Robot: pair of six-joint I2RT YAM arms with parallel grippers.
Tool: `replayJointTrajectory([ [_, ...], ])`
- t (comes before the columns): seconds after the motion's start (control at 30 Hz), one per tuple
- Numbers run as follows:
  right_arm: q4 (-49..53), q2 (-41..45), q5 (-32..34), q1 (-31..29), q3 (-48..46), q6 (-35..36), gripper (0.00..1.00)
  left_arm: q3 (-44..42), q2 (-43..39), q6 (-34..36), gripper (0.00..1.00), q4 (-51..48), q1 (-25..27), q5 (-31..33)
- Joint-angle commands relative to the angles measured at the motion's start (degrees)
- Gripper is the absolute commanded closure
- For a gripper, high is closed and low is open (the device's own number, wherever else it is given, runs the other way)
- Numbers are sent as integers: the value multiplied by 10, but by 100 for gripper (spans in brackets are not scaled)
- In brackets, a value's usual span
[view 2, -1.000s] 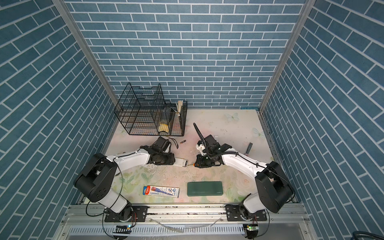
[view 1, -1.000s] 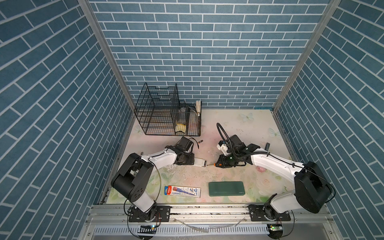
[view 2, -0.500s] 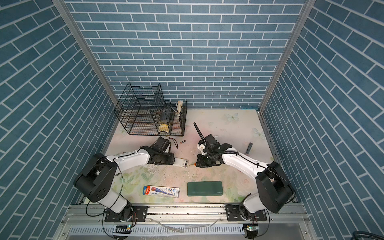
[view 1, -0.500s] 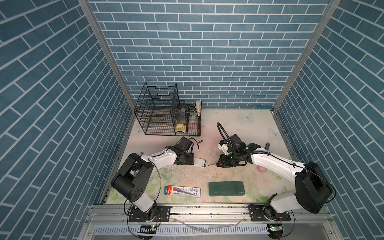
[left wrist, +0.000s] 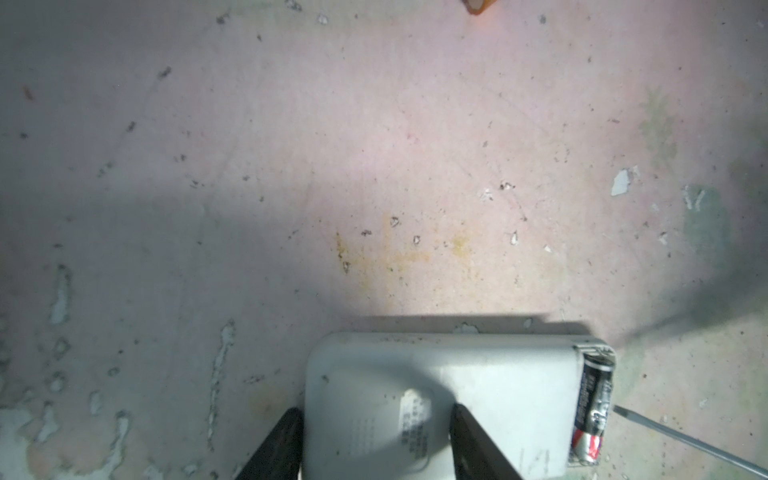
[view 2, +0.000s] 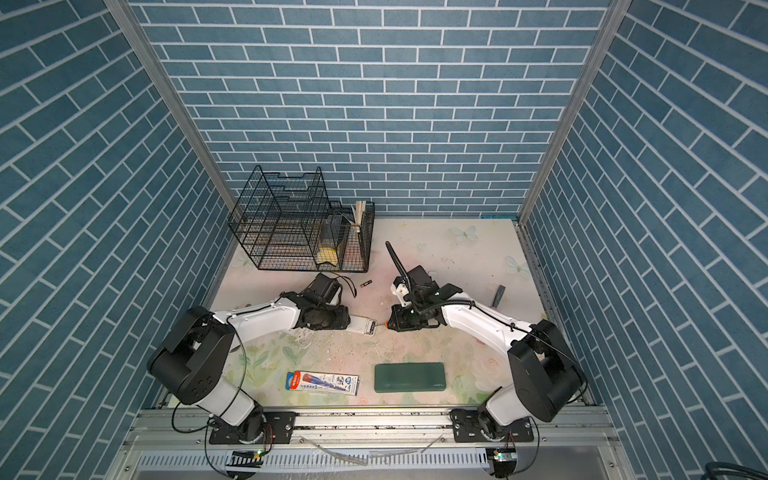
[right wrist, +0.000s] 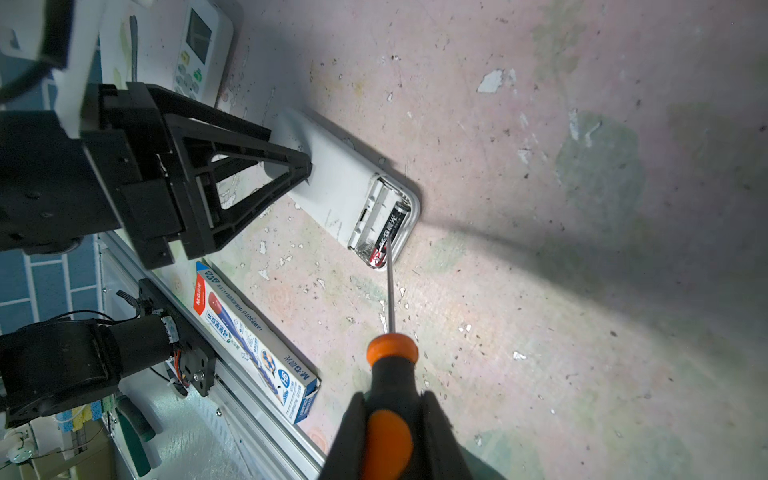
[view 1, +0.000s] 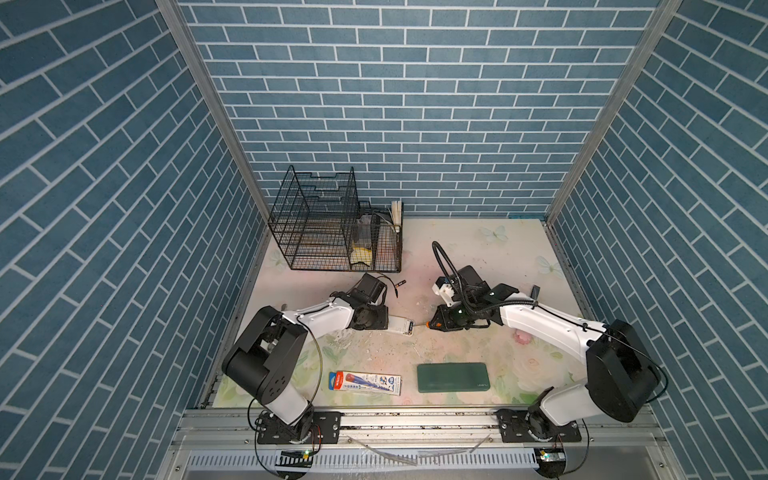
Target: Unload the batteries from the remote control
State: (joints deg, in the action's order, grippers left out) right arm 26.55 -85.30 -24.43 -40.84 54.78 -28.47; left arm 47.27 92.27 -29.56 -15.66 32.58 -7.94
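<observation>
So the setup is a flowery tabletop [view 1: 478, 249] boxed in by blue brick walls, with a wire rack [view 1: 328, 224] parked in the back corner, well out of the way. Near the front edge sit a pencil box [view 1: 365, 382] and a dark green case [view 1: 453, 377], neither of them involved.

Mid-table is where the action is. The left gripper [right wrist: 266, 174] is clamped around one end of the remote control [right wrist: 332, 183], which lies face down, pinning it so it can't skate around while it gets poked. That leaves the open battery bay at the far end exposed toward the other arm.

The right gripper [right wrist: 390, 432] is closed tight on the orange-and-black handle of a screwdriver [right wrist: 390, 365], and the thin shaft reaches across to the bay. Its tip sits right by the middle of the one battery [right wrist: 386, 232] left in there; looks like the plan is to lever it out, since the claw itself is way too chunky for that slot. The slot next to it looks empty.

Another battery [view 1: 400, 284] lies loose on the table just behind the left arm, near the rack, so it seems like one down, one to go.
</observation>
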Motion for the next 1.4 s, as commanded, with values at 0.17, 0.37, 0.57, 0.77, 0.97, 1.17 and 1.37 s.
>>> replayJointTrajectory([
  [0.17,-12,-7,-18,-2,3,2,100,-24,23,3,44,-17,5,-13],
  [0.37,-6,2,-14,-2,0,1,100,-27,22,2,44,-17,5,-13],
  [0.57,6,24,-3,-2,1,0,100,-29,22,1,44,-15,5,-13],
  [0.77,7,29,-1,-2,-6,-2,100,-28,23,2,45,-15,5,-14],
  [0.97,5,27,-2,-2,-19,-3,100,-30,21,2,45,-15,5,-13],
  [1.17,1,24,-1,-2,-29,-4,100,-31,22,2,45,-13,5,-14],
  [1.37,-10,16,-2,-2,-38,-7,100,-29,23,2,45,-13,5,-15],
])
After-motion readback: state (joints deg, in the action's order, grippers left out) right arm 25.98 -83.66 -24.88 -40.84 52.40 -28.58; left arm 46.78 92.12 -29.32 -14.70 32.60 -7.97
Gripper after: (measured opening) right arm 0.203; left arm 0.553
